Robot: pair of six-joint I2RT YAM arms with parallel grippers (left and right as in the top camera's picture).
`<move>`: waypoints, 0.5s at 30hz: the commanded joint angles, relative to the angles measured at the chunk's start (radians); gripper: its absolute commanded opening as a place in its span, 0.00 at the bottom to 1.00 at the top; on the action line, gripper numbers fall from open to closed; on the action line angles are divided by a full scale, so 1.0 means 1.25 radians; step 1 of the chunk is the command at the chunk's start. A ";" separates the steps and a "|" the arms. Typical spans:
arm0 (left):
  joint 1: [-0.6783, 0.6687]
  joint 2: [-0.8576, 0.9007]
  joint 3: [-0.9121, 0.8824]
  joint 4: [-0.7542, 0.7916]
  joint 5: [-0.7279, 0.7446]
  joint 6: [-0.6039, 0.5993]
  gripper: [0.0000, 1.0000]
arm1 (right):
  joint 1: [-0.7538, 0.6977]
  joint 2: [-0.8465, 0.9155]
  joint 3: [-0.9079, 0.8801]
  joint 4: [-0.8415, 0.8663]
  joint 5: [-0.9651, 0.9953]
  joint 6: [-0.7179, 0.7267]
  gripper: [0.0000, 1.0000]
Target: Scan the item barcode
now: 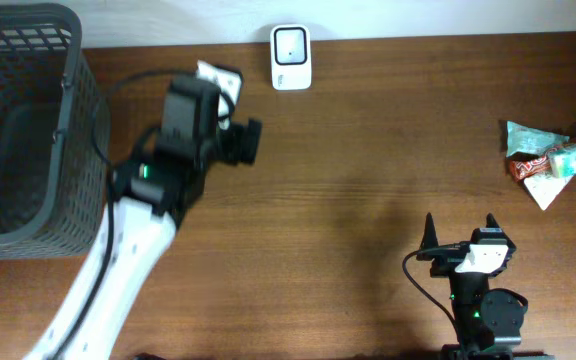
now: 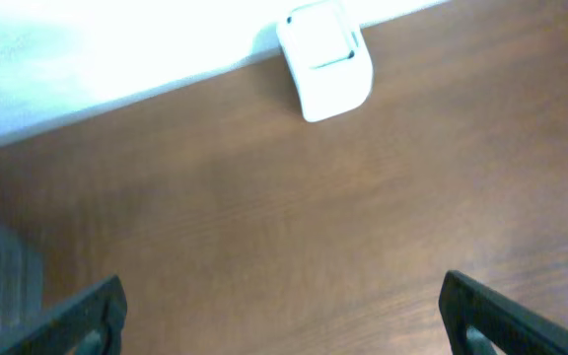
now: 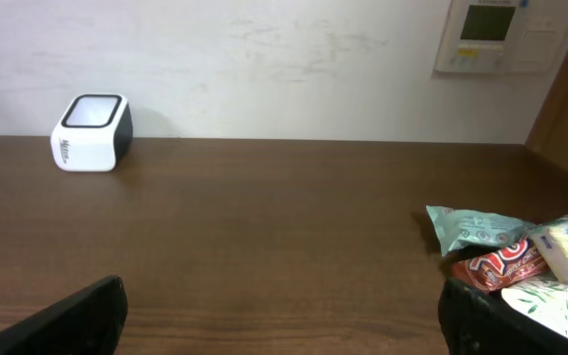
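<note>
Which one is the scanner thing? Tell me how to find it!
Look along the far edge of the brown table, where it meets the white wall. Partway between the dark basket and the snack packets sits the scanner. It is the only small white box, with a dark-rimmed window on its face.

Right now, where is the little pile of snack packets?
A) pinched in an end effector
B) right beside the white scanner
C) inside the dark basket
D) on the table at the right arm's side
D: the snack packets lie on the table at the far right, well apart from the basket and the scanner.
</note>
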State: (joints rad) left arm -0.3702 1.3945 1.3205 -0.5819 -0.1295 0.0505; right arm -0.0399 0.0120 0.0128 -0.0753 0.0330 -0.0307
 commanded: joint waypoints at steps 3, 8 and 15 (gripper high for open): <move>-0.007 -0.304 -0.359 0.151 0.002 0.060 0.99 | -0.005 -0.007 -0.006 -0.003 0.002 -0.005 0.99; -0.005 -0.539 -0.620 0.258 -0.009 0.060 0.99 | -0.005 -0.007 -0.006 -0.003 0.002 -0.005 0.99; 0.003 -0.645 -0.781 0.397 -0.013 0.060 0.99 | -0.005 -0.007 -0.006 -0.003 0.002 -0.005 0.99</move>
State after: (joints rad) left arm -0.3786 0.6575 0.4278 -0.1650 -0.1383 0.1127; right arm -0.0399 0.0101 0.0128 -0.0750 0.0334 -0.0311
